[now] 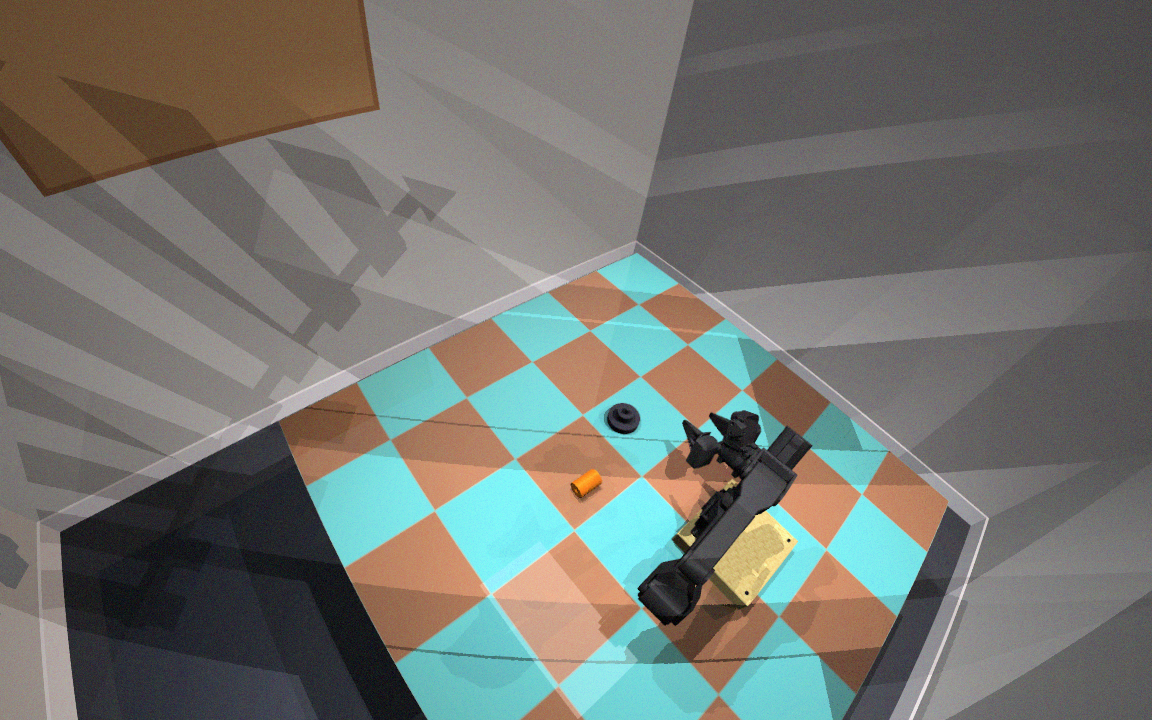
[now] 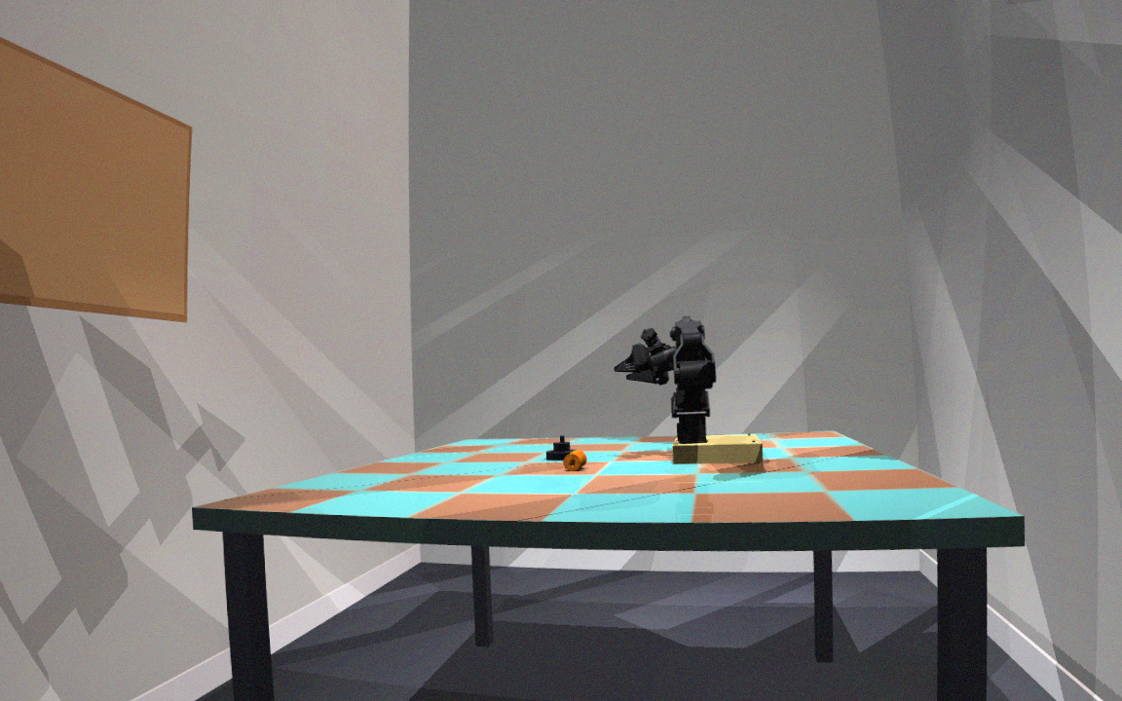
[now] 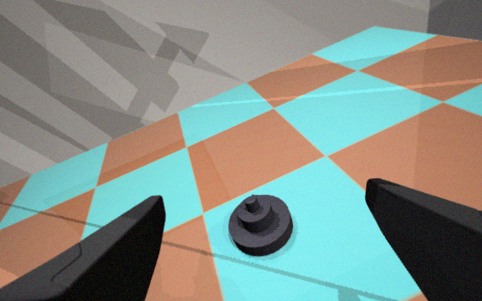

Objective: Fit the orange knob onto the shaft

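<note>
The orange knob (image 1: 585, 483) (image 2: 575, 460) lies on its side on the checkered table (image 1: 490, 537) (image 2: 609, 534), near the round pedestal (image 1: 623, 418) (image 2: 559, 454) (image 3: 261, 230) but apart from it. In the top view the knob is on 1 brown square, and 1 of its ends faces the lower left. The pedestal stands upright on a turquoise square; it is dark, with a wide bottom disc, a narrower step above that, and 1 thin shaft (image 1: 624, 411) (image 2: 561, 438) (image 3: 252, 203) rising from the middle. The shaft is bare, and the side on which its flat lies cannot be made out. The gripper (image 1: 699, 427) (image 2: 617, 370) (image 3: 265, 196) is released, its 2 black fingers spread wide with nothing between them, and it hangs above the table, well apart from both the knob and the pedestal. In the wrist view the pedestal shows in the gap between the 2 fingers, farther off than their tips. The black arm (image 1: 732, 519) (image 2: 693, 370) rises from a yellow base block (image 1: 755, 573) (image 2: 735, 450), which has small dark holes at the corners seen from above.
</note>
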`<state>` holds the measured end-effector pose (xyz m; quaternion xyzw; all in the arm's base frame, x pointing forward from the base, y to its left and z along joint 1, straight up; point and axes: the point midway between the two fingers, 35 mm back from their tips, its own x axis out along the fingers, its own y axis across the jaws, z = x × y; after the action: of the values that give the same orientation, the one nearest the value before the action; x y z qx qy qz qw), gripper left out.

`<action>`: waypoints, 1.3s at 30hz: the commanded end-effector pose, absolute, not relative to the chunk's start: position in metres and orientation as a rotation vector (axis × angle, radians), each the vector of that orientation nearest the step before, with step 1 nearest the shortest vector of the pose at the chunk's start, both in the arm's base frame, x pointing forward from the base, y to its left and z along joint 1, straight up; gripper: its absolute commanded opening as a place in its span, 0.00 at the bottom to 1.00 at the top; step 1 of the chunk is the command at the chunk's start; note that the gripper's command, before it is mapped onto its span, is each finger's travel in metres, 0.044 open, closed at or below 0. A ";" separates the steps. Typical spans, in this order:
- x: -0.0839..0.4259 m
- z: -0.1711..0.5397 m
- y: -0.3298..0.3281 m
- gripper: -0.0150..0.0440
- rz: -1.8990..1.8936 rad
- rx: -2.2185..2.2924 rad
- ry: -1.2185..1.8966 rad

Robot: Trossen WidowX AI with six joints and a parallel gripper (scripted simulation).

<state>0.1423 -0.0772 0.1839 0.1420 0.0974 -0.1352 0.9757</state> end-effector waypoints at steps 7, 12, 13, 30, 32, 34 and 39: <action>0.155 0.186 -0.071 1.00 -0.138 0.306 0.389; 0.170 0.182 -0.064 1.00 0.002 0.265 0.582; 0.173 0.181 -0.063 1.00 0.032 0.250 0.621; 0.244 0.139 -0.004 1.00 0.559 -0.333 1.266; 0.253 0.131 0.010 1.00 0.621 -0.448 1.325; 0.260 0.123 0.024 1.00 0.681 -0.571 1.376; 0.276 0.103 0.068 1.00 0.820 -0.919 1.467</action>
<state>0.2692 0.0421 0.1171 -0.3145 0.6198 0.3230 0.6423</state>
